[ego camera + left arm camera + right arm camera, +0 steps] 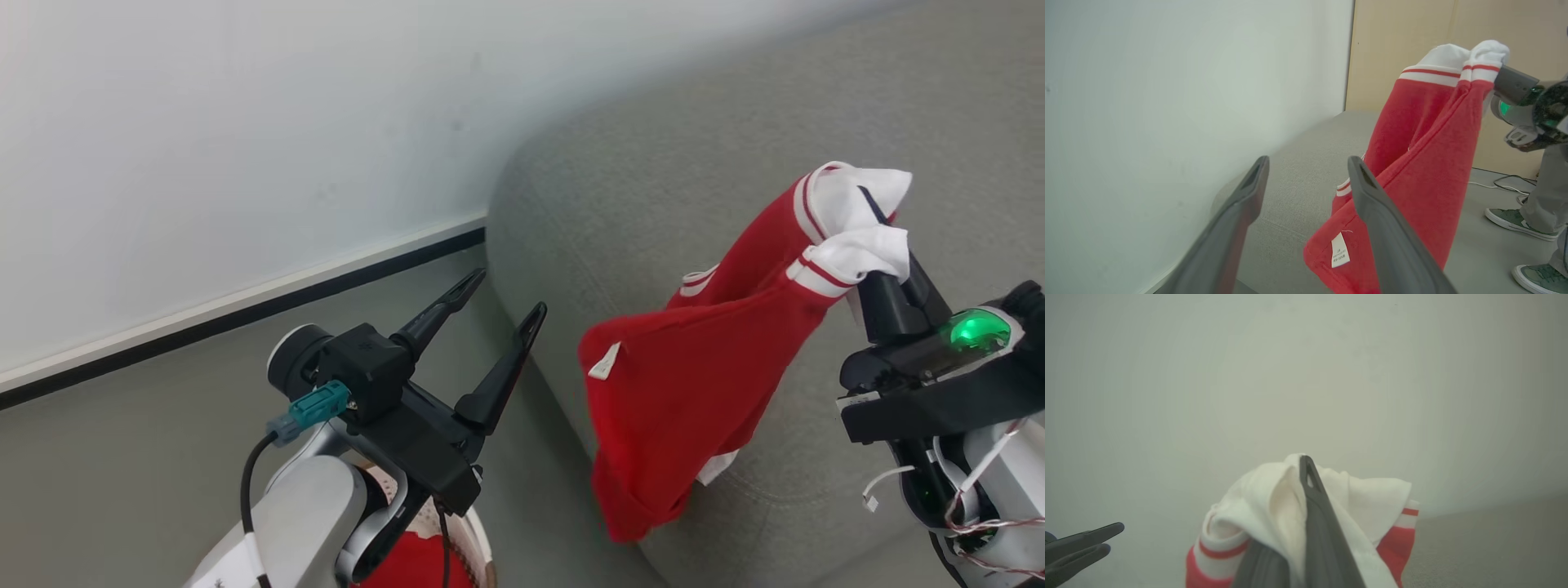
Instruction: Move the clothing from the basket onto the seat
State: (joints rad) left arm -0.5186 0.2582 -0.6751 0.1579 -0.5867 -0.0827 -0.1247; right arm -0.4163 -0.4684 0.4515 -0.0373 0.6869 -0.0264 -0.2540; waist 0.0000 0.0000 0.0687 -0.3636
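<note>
My right gripper (872, 214) is shut on the white sleeve of a red shirt (686, 384), which hangs in the air in front of the grey sofa (702, 114). Its hem dangles by the sofa's rounded front corner, with a small white label showing. In the right wrist view the white cloth (1274, 498) is bunched around the right gripper (1296, 479). My left gripper (508, 292) stands open and empty to the left of the shirt, near it but apart. The left wrist view shows the shirt (1425, 163) just beyond the left gripper (1308, 163). A corner of the basket (480, 543) with red clothing (416, 565) peeks out under my left arm.
A pale wall (245, 122) with a dark baseboard runs behind the sofa's left end. A person's feet in green shoes (1515, 220) stand on the floor beyond the sofa, near a cable (1506, 183). The left gripper's fingers (1081, 543) show at the lower left of the right wrist view.
</note>
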